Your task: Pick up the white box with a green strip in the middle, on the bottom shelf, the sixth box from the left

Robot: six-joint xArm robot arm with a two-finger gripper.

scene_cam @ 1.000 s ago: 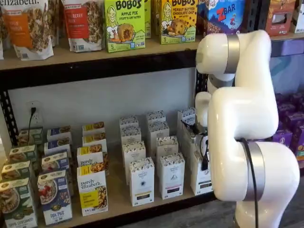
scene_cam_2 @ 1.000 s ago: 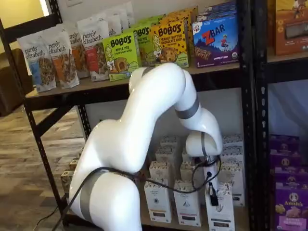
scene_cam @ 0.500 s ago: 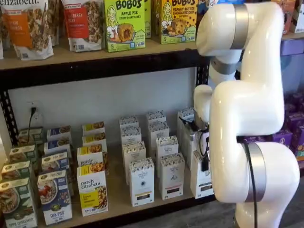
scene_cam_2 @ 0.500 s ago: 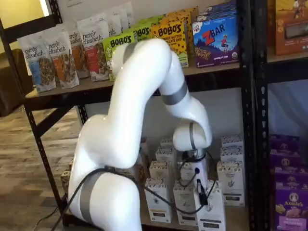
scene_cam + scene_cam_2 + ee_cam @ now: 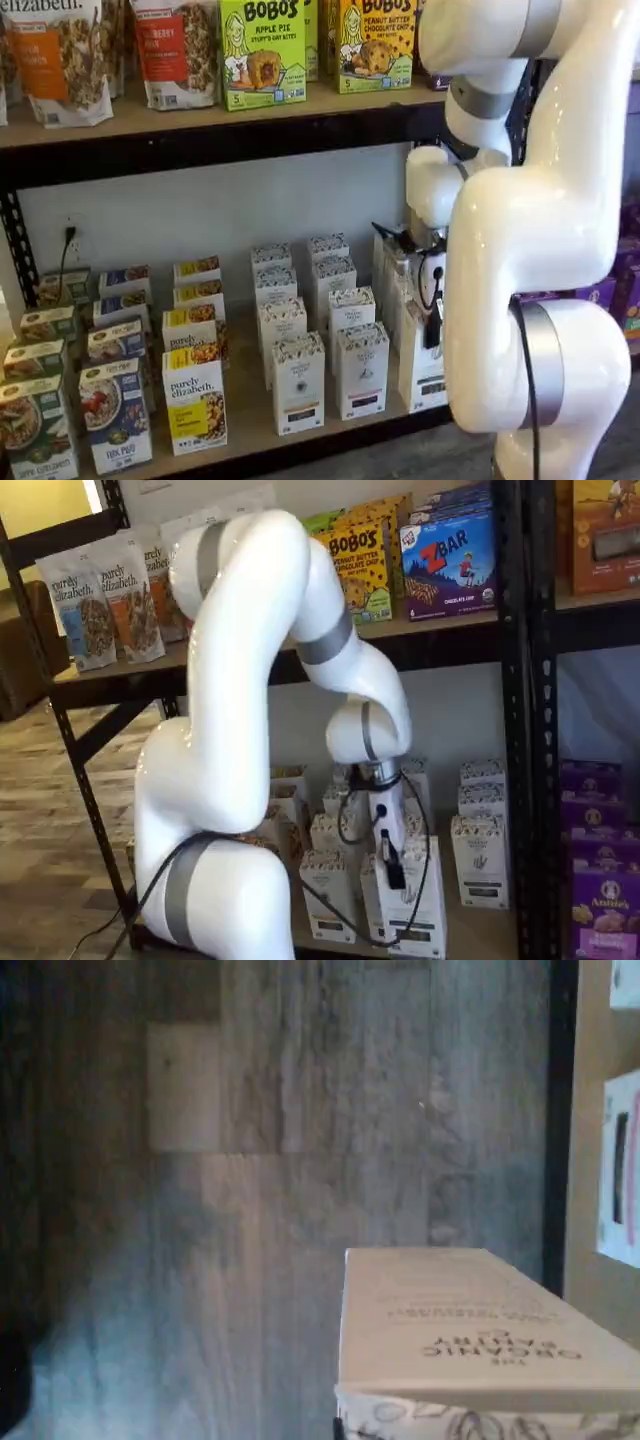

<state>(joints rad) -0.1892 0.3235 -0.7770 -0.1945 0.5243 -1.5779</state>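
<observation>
My gripper [image 5: 390, 865] is shut on the white box [image 5: 415, 910], a tall narrow carton with a speckled band at its top. A black finger lies against the box's front in both shelf views [image 5: 433, 325]. The box [image 5: 420, 375] is held out past the front of the bottom shelf [image 5: 250, 420], in front of the rows of like boxes. In the wrist view the box's printed side [image 5: 470, 1330] fills the near corner, over the wooden floor beside the shelf's black rail [image 5: 558, 1120].
Rows of like white boxes [image 5: 298, 380] stand on the bottom shelf, with yellow-labelled "purely elizabeth" boxes [image 5: 195, 400] and cereal-picture boxes [image 5: 115, 415] to their left. A black upright [image 5: 515, 680] and purple boxes [image 5: 600, 910] stand to the right. The upper shelf [image 5: 200, 125] hangs overhead.
The arm has risen and swung left in a shelf view, and the white box has come with the gripper, away from its row and toward the shelf's front.
</observation>
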